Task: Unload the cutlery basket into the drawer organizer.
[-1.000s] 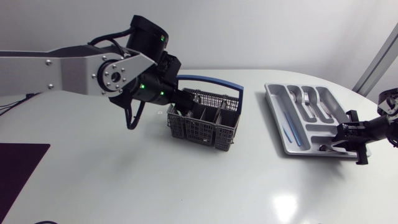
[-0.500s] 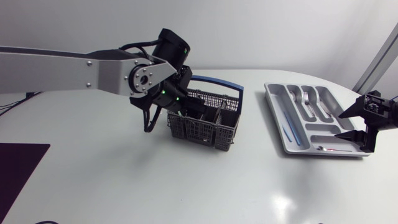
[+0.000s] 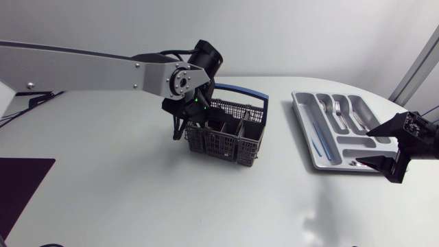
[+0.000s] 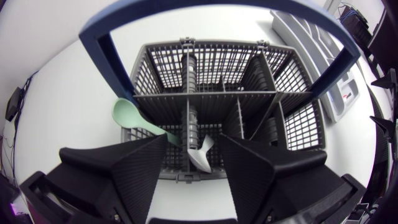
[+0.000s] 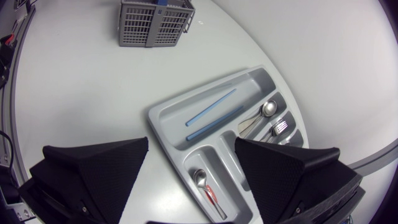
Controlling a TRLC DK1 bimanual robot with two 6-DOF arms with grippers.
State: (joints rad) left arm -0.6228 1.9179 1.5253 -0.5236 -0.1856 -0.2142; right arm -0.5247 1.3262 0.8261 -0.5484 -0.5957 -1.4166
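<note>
Left wrist view: grey mesh basket, arched blue handle, mint spoon.

Left tool and right tool both have fingers spread apart.

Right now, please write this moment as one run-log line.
left fingers: open over basket | right fingers: open at organizer | green spoon: in basket

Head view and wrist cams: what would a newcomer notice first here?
The left gripper hangs open over the grey cutlery basket, where a mint-green spoon sticks out of one compartment. The right gripper is open above the drawer organizer, which holds blue sticks and silverware.
</note>
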